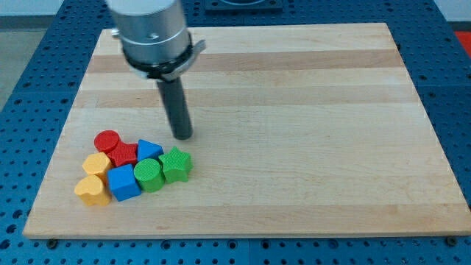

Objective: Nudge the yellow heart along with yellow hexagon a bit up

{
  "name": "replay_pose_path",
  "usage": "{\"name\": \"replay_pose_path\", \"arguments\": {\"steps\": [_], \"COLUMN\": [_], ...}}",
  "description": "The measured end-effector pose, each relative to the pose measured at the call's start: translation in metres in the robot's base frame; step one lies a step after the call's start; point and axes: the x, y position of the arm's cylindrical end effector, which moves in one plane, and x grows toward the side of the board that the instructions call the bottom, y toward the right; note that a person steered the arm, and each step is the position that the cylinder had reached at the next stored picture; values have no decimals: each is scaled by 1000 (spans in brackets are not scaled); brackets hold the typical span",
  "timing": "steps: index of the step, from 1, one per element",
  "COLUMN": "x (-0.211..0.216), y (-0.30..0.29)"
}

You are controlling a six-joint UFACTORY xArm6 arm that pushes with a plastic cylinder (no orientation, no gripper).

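Down on the board sat my tip (183, 137), bare and holding nothing, touching no block, just above the cluster's right end near the board's (309, 110) lower left corner. Leftmost, closest to the left edge and the bottom edge, lay the yellow heart (92, 189), a matte orange-yellow piece with its lobes showing. Right above it, touching, sat the yellow hexagon (96, 163), same warm yellow, flat-topped. Up from that was the red cylinder (107, 140), then the red star (124, 154) beside it. Blue cube (124, 182) sat pressed against the heart's right side. Next came the blue triangle (149, 149), the green cylinder (148, 174) below it, and finally the green star (176, 164), which lay closest to my tip, just below it.
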Motion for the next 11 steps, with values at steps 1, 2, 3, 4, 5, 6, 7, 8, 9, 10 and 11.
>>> {"name": "replay_pose_path", "arguments": {"steps": [1,2,3,4,5,6,7,8,9,10,11], "x": [4,34,77,113,137,152,154,154,144,125,102], "y": [49,82,91,75,38,-11,-60,-95,-116,-121,-121]}}
